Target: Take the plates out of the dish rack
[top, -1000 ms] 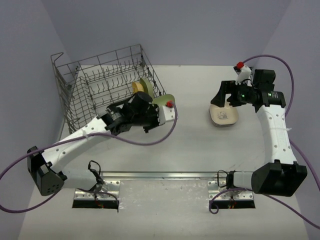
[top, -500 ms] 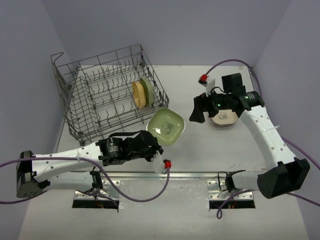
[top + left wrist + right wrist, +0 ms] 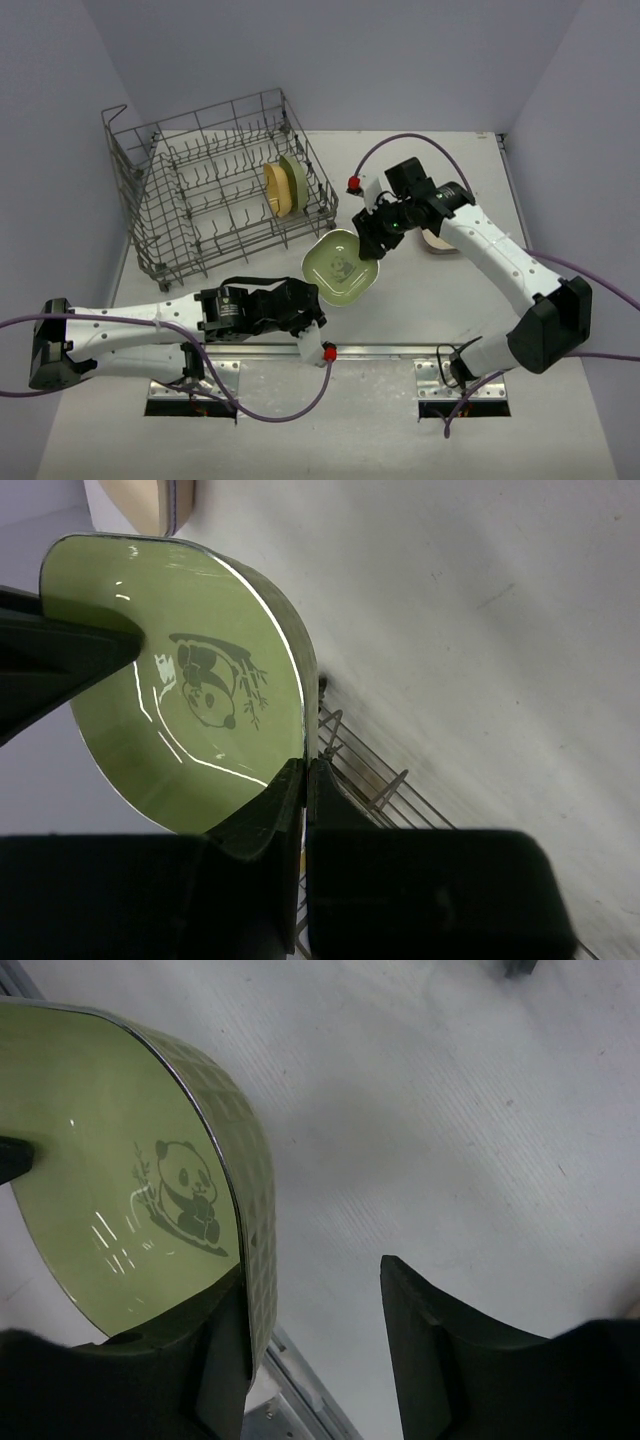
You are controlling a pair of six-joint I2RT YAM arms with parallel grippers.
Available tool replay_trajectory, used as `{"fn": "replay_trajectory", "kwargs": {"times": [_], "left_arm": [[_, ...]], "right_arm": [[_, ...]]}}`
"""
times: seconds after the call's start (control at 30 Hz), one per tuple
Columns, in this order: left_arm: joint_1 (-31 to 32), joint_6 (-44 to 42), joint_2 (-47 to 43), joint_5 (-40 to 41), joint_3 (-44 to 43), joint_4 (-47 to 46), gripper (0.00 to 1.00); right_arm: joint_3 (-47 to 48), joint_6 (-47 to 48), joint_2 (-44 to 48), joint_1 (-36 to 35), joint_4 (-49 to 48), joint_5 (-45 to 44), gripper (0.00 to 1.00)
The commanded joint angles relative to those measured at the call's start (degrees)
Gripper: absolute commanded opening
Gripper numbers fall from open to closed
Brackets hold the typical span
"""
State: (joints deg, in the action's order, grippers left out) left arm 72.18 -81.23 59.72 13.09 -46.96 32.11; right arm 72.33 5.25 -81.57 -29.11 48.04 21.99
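A green plate [image 3: 340, 268] with a panda print hangs tilted above the table, right of the dish rack [image 3: 140, 215]. My left gripper [image 3: 316, 298] is shut on its near rim; in the left wrist view the gripper [image 3: 305, 770] pinches the plate [image 3: 190, 710] at its edge. My right gripper [image 3: 372, 245] straddles the far rim. In the right wrist view that gripper [image 3: 312, 1280] is open: one finger lies inside the plate [image 3: 120, 1200], the other stands clear of its outer wall. A yellow plate [image 3: 272, 188] and an olive plate [image 3: 293, 182] stand upright in the rack.
A stack of plates [image 3: 443, 241] lies on the table at the right, partly hidden behind the right arm. Purple cables loop from both arms. A metal rail [image 3: 330, 352] runs along the near edge.
The left arm carried the green plate out from the rack toward the table's middle. The right arm swung left from the stack to the plate's far rim, its jaws narrowing.
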Motion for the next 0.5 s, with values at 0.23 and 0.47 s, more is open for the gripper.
{"fn": "replay_trajectory", "kwargs": {"times": [0.23, 0.47], "left_arm": [[0.87, -0.23, -0.03, 1.06, -0.84, -2.97, 0.03], [0.94, 6.25, 0.73, 6.64, -1.18, -5.77, 1.0]], "right_arm": [[1.22, -0.08, -0.12, -1.74, -5.18, -5.53, 0.06], [-1.75, 0.63, 3.26, -0.86, -6.01, -11.43, 0.0]]}}
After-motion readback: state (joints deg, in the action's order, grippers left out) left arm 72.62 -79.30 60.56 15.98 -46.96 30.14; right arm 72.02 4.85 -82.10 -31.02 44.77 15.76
